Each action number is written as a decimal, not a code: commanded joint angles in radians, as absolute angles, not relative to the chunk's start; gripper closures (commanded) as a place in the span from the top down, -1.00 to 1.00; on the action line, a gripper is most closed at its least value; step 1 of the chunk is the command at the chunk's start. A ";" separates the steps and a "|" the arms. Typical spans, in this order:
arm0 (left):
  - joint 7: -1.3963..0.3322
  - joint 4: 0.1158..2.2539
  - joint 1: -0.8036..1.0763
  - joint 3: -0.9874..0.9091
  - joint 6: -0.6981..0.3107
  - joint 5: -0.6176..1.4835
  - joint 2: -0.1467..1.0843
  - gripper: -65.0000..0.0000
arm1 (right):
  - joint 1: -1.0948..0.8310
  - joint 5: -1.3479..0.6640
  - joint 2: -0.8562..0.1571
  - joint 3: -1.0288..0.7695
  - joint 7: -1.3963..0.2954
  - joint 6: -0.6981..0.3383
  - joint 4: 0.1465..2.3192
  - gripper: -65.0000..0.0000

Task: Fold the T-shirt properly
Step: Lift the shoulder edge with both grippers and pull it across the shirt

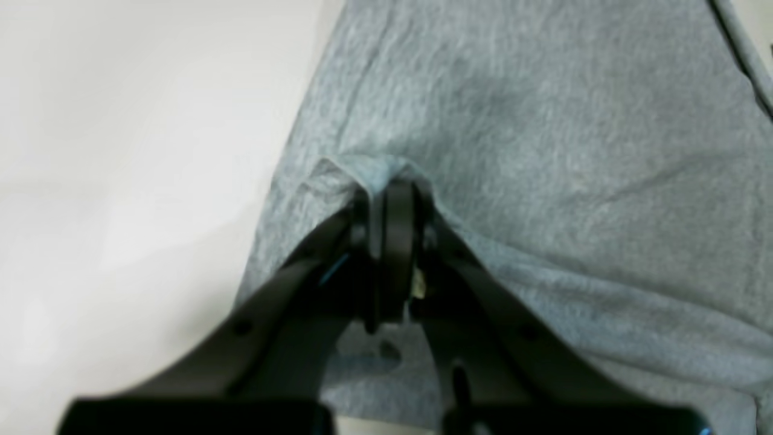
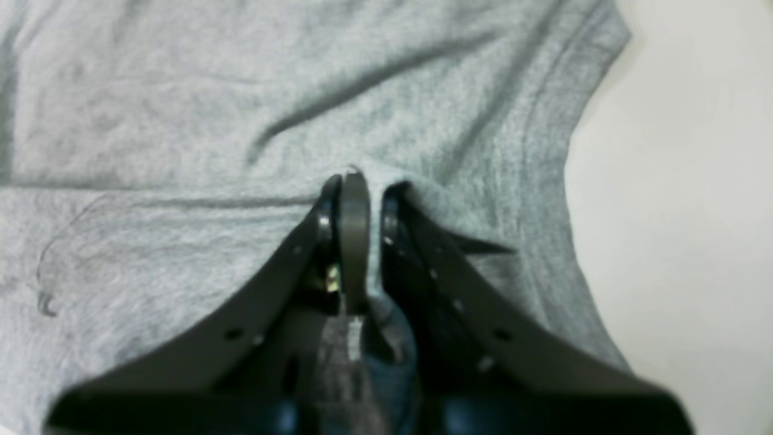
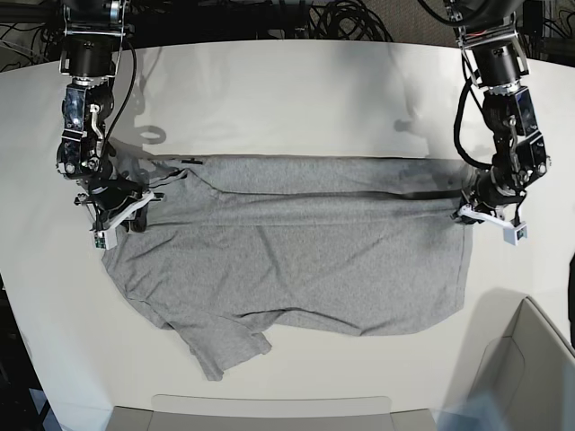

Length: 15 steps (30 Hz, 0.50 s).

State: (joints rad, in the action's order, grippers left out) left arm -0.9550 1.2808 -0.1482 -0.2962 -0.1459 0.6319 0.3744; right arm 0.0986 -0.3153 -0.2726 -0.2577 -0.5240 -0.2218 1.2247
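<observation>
Fabric fills the middle of the white desk (image 3: 287, 90): one T-shirt (image 3: 296, 260), heather grey, its plain side showing with no lettering in sight. Two arms work it, each ending in one hand. In the base view the shirt's long axis runs from 9 o'clock to 3 o'clock. The shoulder and sleeve end lies toward 9 o'clock, and one short sleeve sticks out toward 7 o'clock near the front edge. The straight hem end lies toward 3 o'clock. The far edge, toward 12 o'clock, is doubled over into a narrow dark fold line running almost the full length.

The right hand (image 3: 117, 211) sits at the 9 o'clock end; its wrist camera shows the hand (image 2: 361, 181) with black fingers closed on a pinched ridge of grey cloth, bare desk off at 3 o'clock in that view. The left hand (image 3: 485, 211) sits at the 3 o'clock end; its wrist camera shows this hand (image 1: 392, 184) likewise clamped on a small raised tuck of the T-shirt (image 1: 543, 151), with bare desk at 9 o'clock. A grey bin corner (image 3: 530, 359) shows at 5 o'clock in the base view.
</observation>
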 commanded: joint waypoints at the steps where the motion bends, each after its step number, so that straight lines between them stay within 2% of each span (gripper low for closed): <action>1: -0.928 1.279 -0.166 -0.300 -0.142 0.625 0.394 -1.00 | 0.137 -0.315 -0.291 -0.265 -0.484 -0.216 1.227 -1.00; 8: -0.908 1.228 -0.168 -0.300 -0.197 0.625 0.394 -1.00 | 0.179 -0.315 -0.291 -0.263 -0.460 -0.216 1.184 -1.00; 10: -0.900 1.228 -0.168 -0.300 -0.199 0.625 0.394 -0.95 | 0.183 -0.315 -0.291 -0.263 -0.460 -0.216 1.185 -0.81; 12: -0.900 1.234 -0.163 -0.300 -0.209 0.627 0.394 -0.72 | 0.183 -0.315 -0.291 -0.263 -0.460 -0.216 1.188 -0.57; 15: -0.900 1.234 -0.162 -0.300 -0.243 0.627 0.394 -0.52 | 0.185 -0.318 -0.292 -0.263 -0.460 -0.216 1.191 -0.27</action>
